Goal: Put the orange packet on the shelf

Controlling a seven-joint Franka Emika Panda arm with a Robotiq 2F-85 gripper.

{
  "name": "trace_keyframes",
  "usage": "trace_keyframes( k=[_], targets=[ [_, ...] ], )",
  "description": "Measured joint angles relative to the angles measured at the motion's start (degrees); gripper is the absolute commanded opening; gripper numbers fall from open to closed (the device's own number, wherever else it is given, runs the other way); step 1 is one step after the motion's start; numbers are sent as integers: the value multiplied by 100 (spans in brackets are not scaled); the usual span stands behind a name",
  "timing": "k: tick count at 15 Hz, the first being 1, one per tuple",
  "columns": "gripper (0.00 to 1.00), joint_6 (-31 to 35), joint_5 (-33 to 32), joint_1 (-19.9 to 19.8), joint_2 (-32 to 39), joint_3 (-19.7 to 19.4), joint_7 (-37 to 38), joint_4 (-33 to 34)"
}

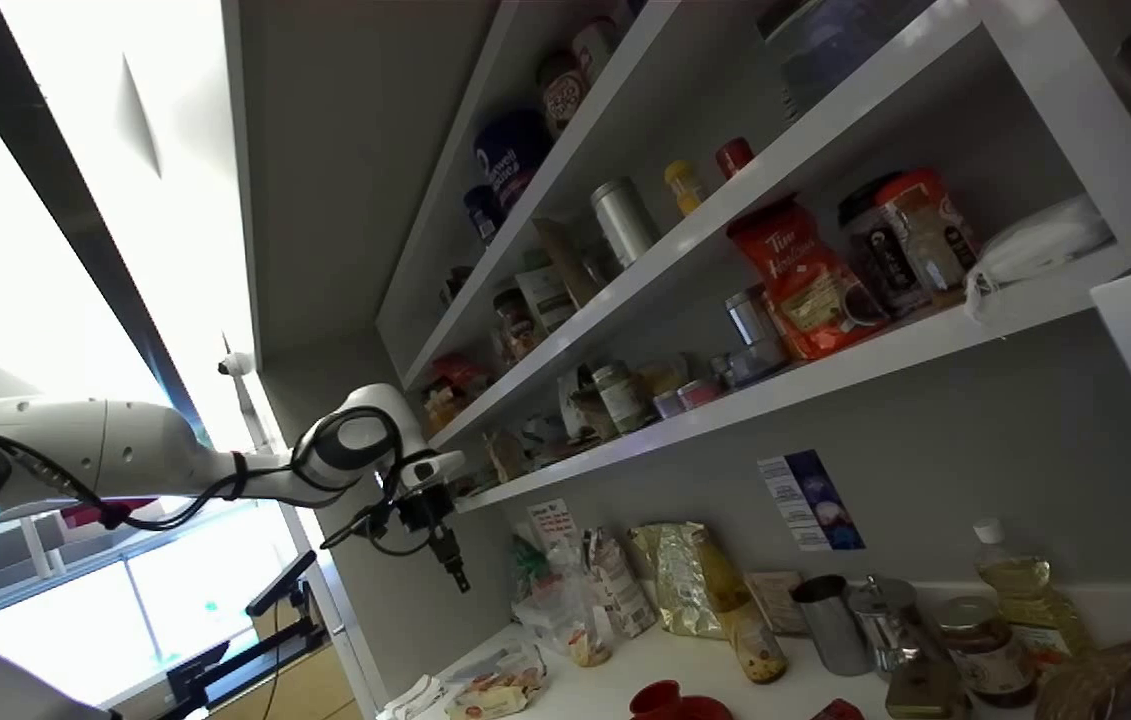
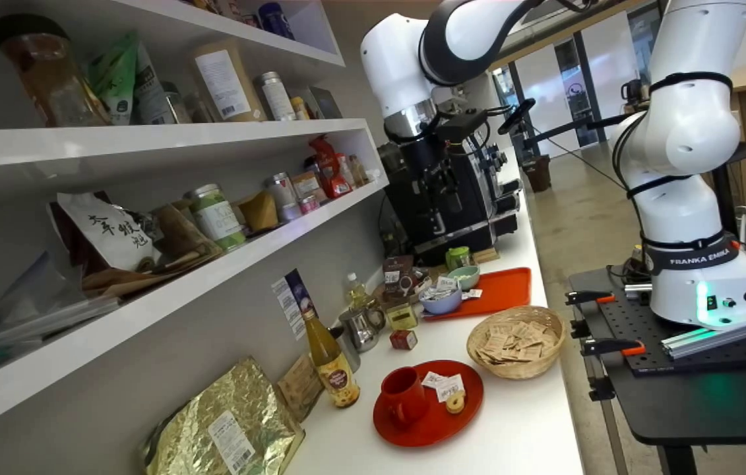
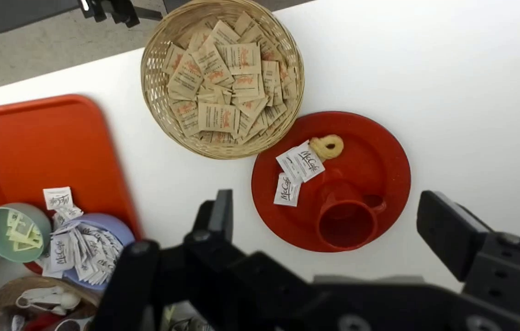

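Toward 2 o'clock in an exterior view, the orange packet (image 1: 805, 285) stands upright on the shelf (image 1: 825, 377), its base close to the board's front edge. Side room is tight: a metal canister (image 1: 747, 318) stands just beside it at 8 o'clock, and an orange-lidded jar (image 1: 935, 240) near it at 2 o'clock. Its top comes close to the edge of the higher board (image 1: 685, 233) (contact there cannot be determined). Wrist view: the gripper (image 3: 328, 211) has its jaws spread wide apart. In an exterior view it hangs in free air above the white counter (image 1: 615, 680), well apart from the packet, between 7 and 8 o'clock of it. Framed between the jaws, lower down, is a red plate (image 3: 379, 147) with a red mug (image 3: 347, 225) at its 5 o'clock. A wicker basket (image 3: 154, 82) sits at the plate's 10 to 11 o'clock, its rim overlapping the counter's edge in the wrist view. An orange tray (image 3: 43, 147) lies at the plate's 9 o'clock, and counter surface extends broadly toward 2 o'clock.
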Motion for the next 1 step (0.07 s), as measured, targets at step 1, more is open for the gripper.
trace_keyframes(
  k=[1],
  targets=[
    [100, 4, 4, -4, -21, -8, 0, -22]
  ],
)
